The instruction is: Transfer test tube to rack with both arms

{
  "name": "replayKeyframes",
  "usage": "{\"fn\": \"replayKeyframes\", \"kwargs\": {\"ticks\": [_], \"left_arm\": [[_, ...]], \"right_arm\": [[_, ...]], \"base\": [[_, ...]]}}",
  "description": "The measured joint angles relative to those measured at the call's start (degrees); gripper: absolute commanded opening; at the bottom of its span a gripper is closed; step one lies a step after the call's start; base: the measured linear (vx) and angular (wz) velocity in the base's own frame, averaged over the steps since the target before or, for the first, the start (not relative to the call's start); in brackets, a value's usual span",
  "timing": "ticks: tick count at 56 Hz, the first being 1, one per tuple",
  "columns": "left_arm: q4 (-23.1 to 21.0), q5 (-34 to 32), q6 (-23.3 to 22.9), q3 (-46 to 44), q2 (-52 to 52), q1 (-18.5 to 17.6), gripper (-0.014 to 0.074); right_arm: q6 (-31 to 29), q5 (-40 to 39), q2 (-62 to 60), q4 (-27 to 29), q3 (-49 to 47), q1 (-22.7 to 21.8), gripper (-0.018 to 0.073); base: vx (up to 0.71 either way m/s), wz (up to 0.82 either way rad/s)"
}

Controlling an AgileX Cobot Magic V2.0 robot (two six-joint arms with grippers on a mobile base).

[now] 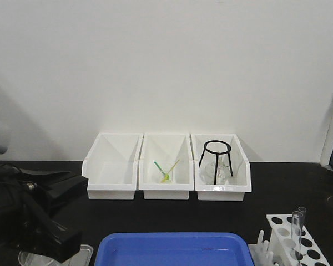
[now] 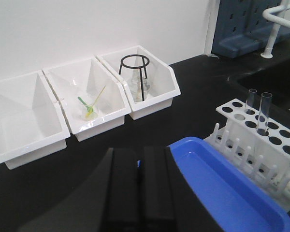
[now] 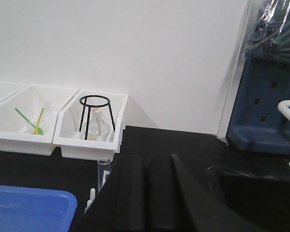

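The white rack stands at the table's front right, and the left wrist view shows its holed top plate and pegs. A clear test tube stands upright in one of its holes, with a similar tube just behind; I cannot tell which one the task names. Both tubes show in the front view. My left gripper is shut and empty, over the left end of the blue tray. My right gripper is shut and empty, with one tube just left of it. The left arm fills the front-left corner.
Three white bins line the back wall. The middle one holds green and yellow sticks, the right one a black wire tripod over glassware. A blue tray lies front centre. A dark sink and blue pegboard are on the right.
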Motion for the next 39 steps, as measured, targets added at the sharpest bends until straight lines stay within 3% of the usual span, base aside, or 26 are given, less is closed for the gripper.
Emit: {"fn": "replayKeyframes", "kwargs": {"ticks": [29,34,39], "left_arm": [[-1.26,-0.34,0.28,0.0,0.0,0.0,-0.0006],[-4.9,-1.22,4.36,0.0,0.0,0.13,-0.0006],[-11.66,-2.05,13.37,0.0,0.0,0.98,-0.0006]], "right_arm": [[0.0,0.0,0.0,0.0,0.0,0.0,-0.0011],[0.0,0.02,0.0,0.0,0.0,0.0,-0.0011],[0.0,0.02,0.0,0.0,0.0,0.0,-0.0011]], "base": [[0.0,0.0],[0.0,0.0],[0.0,0.0]]}}
